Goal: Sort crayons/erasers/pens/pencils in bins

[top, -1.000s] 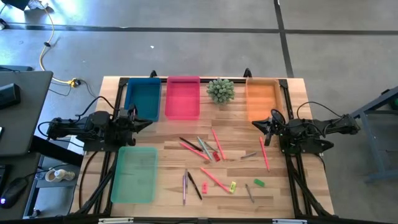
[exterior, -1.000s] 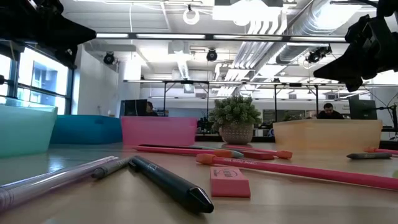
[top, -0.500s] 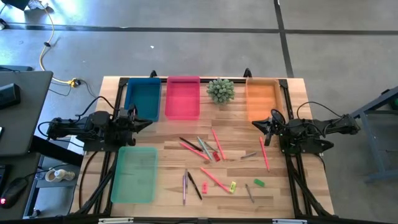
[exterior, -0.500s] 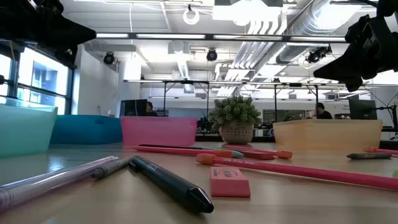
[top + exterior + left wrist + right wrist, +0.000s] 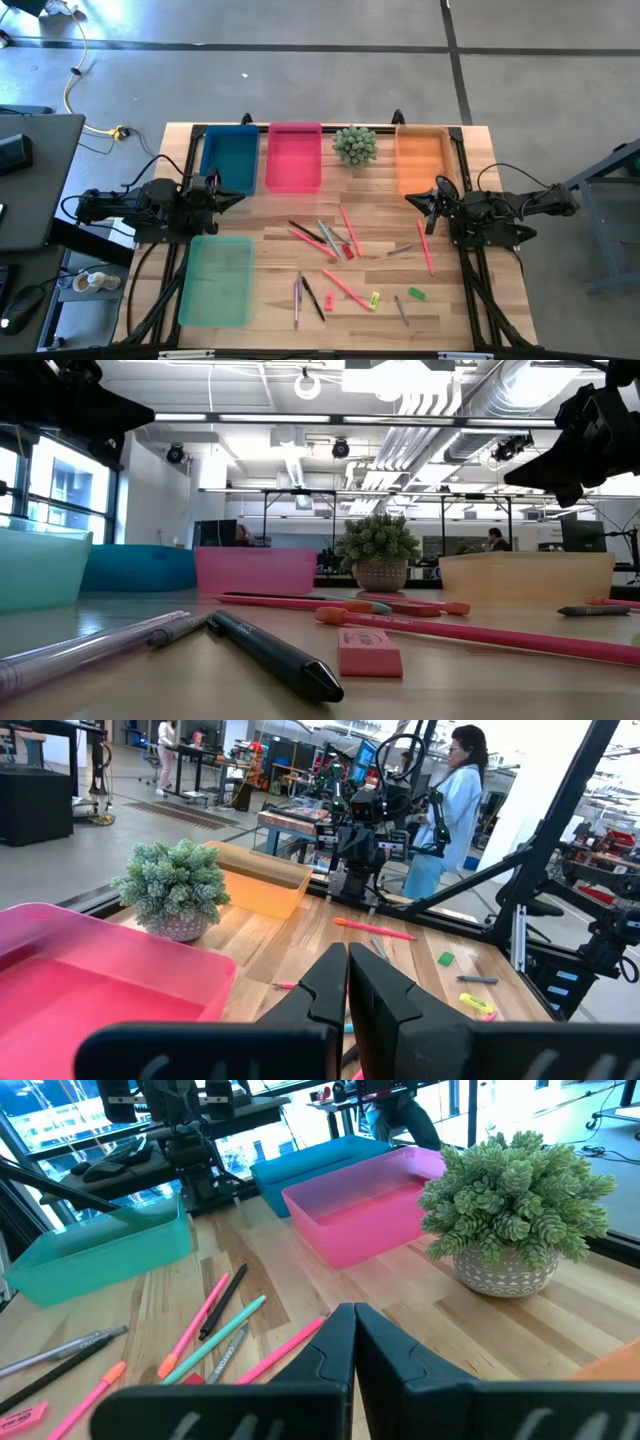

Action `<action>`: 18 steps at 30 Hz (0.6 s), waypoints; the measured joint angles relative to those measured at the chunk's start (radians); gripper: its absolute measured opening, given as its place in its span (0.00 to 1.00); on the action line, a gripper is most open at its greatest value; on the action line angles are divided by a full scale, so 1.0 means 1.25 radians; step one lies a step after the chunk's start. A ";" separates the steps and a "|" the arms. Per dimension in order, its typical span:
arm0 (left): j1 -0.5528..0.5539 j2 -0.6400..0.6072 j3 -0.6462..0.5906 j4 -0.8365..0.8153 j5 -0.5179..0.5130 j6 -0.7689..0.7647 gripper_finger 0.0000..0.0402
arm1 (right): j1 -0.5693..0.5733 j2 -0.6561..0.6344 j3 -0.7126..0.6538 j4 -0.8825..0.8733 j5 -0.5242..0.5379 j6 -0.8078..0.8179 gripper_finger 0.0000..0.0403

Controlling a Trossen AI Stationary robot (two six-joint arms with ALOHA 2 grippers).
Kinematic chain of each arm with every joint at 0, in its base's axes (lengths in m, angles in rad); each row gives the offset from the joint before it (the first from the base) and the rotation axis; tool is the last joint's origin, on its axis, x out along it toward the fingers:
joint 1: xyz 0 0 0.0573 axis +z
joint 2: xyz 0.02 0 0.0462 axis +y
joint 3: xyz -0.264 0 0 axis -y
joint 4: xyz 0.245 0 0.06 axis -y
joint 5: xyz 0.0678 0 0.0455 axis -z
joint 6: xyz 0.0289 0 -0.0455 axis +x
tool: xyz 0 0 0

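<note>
Both my arms hover at the table's sides, nothing held. My left gripper [image 5: 232, 196] sits over the left edge, just in front of the teal-blue bin [image 5: 230, 158]; its fingers [image 5: 330, 982] are pressed together, empty. My right gripper [image 5: 415, 201] sits over the right edge, just in front of the orange bin [image 5: 421, 158]; its fingers [image 5: 335, 1342] are likewise together, empty.

Bins: teal-blue, pink bin [image 5: 294, 156] and orange stand in a row along the far edge, with a small potted plant [image 5: 354, 145] between pink and orange. The larger pale-green bin [image 5: 217, 279] lies at the near left corner. All four look empty from above.

Loose items lie on the bare wood table [image 5: 270, 215], centre to right. A cluster of pink-red sticks [image 5: 349, 232] and dark pens [image 5: 303, 230] crosses mid-table. One long pink stick [image 5: 425, 247] lies just near my right gripper. Nearer the front edge: a black pen [image 5: 313, 297], a pale pen [image 5: 297, 300] beside it, a grey stick [image 5: 401, 310].

Erasers: green eraser [image 5: 416, 293] near the front right; yellow eraser [image 5: 374, 298] just left of it, touching a pink stick's end; red eraser [image 5: 329, 300] beside the black pen; a second red one [image 5: 347, 249] at the edge of the cluster.
</note>
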 joint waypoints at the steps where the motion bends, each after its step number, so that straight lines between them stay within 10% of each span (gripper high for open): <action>1: 0.000 0.000 0.000 0.000 0.000 0.000 0.01 | 0.000 0.000 0.000 0.000 0.000 0.000 0.00; 18: 0.000 0.000 0.000 0.034 -0.106 -0.044 0.01 | 0.000 0.000 0.000 0.000 0.000 0.000 0.00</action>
